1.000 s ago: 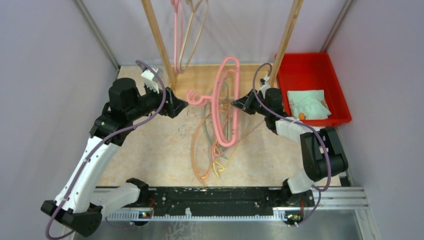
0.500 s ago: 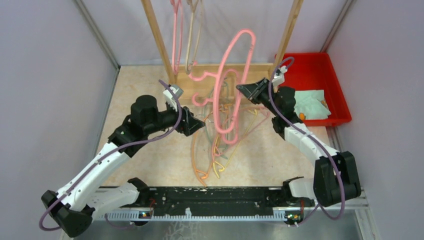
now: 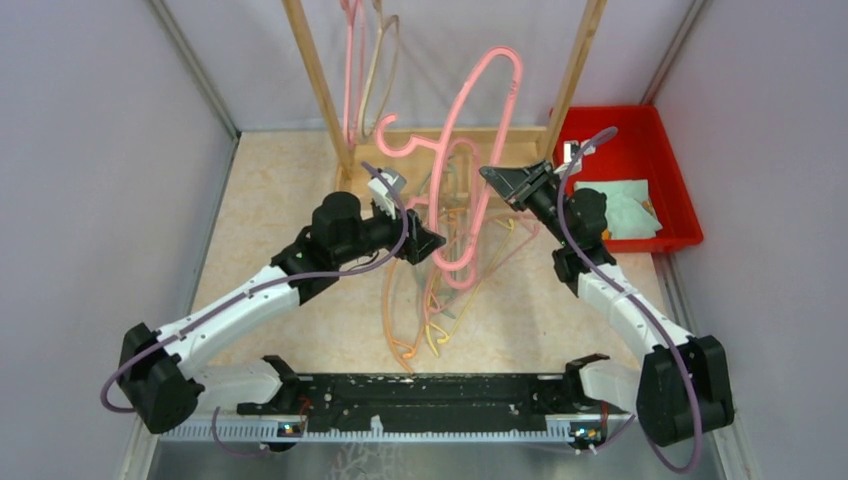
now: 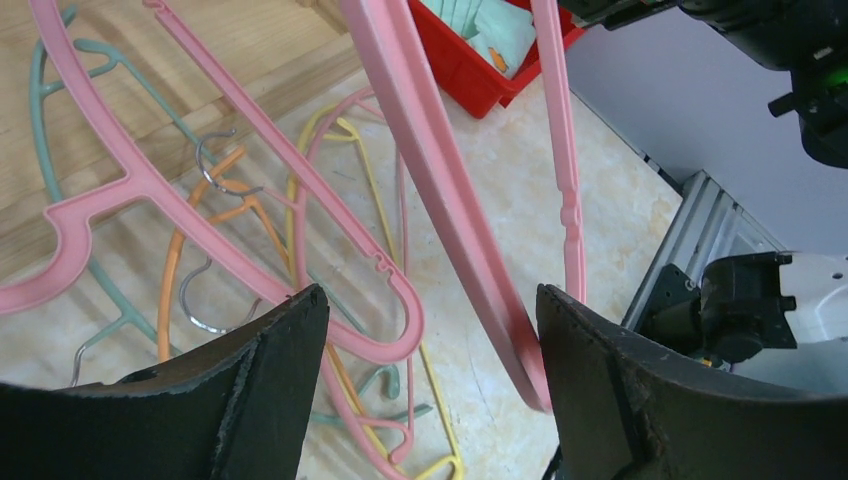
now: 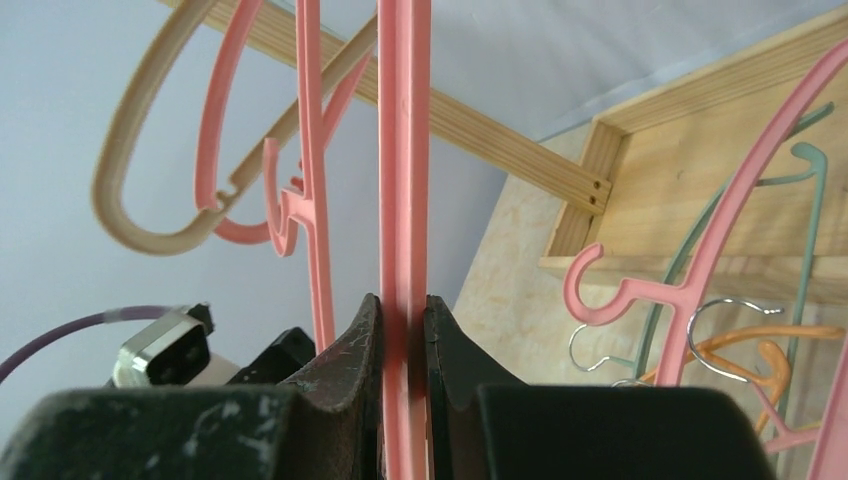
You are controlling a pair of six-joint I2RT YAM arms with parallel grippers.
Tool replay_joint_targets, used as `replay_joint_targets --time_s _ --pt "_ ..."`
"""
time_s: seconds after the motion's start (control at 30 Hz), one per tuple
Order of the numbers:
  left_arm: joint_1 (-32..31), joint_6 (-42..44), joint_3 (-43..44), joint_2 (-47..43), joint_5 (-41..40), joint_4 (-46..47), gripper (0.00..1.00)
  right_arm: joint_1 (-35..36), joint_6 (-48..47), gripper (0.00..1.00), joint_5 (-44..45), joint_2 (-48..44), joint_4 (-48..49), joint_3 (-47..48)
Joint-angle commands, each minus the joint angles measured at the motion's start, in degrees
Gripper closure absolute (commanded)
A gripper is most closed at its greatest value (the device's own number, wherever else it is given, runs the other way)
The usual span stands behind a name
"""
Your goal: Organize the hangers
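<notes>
pink hanger (image 5: 403,150) clamped in right tool (image 5: 402,325), upright

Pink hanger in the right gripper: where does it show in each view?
Top external: the pink hanger, a tall loop at centre.
Left wrist: thick diagonal bar through the middle.
Right wrist: vertical bar, centre, clamped in the right gripper.
Shared landmark: the wooden rack.

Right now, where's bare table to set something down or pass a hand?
Free: the far-left table, between the left wall, the rack post and the left arm; also the near-right strip between the hanger pile and the right arm. Crowded: the centre, with the pile and the pink hanger held aloft, and the red bin.
</notes>
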Motion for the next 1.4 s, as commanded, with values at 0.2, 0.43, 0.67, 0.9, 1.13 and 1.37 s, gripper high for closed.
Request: replay_joint_targets --time_s 0.2,0.43,0.67,0.9,1.13,1.37 --pt "-3.61 -1.34 3.99 6.96 0.83 11.29 0.48 0.58 3.11 1.00 -0.18 -7.25 3.78 -0.72" --pt "-8.65 -0.91 4.74 8.25 -1.81 9.74 0.85 0.56 0.12 1.00 1.62 -8.99 -1.16 -1.01" --pt "-12.77 -0.42 3.29 7.97 -7.20 7.46 1.00 0.55 -3.66 0.79 2.61 -9.55 -9.73 0.66" --pt "-16.29 8.74 14.88 11.26 -25.63 -7.37 1.00 0.56 -13.65 0.25 7.94 -9.67 -26.07 7.03" --pt "-14.37 18.41 28.91 15.05 -37.48 -16.36 1.00 0.44 -23.60 0.09 13.64 -10.66 -38.62 12.73" --pt "-4.79 21.35 34.72 16.14 -34.27 -16.26 1.00 0.50 -25.76 0.04 14.29 -15.73 -40.38 9.13"
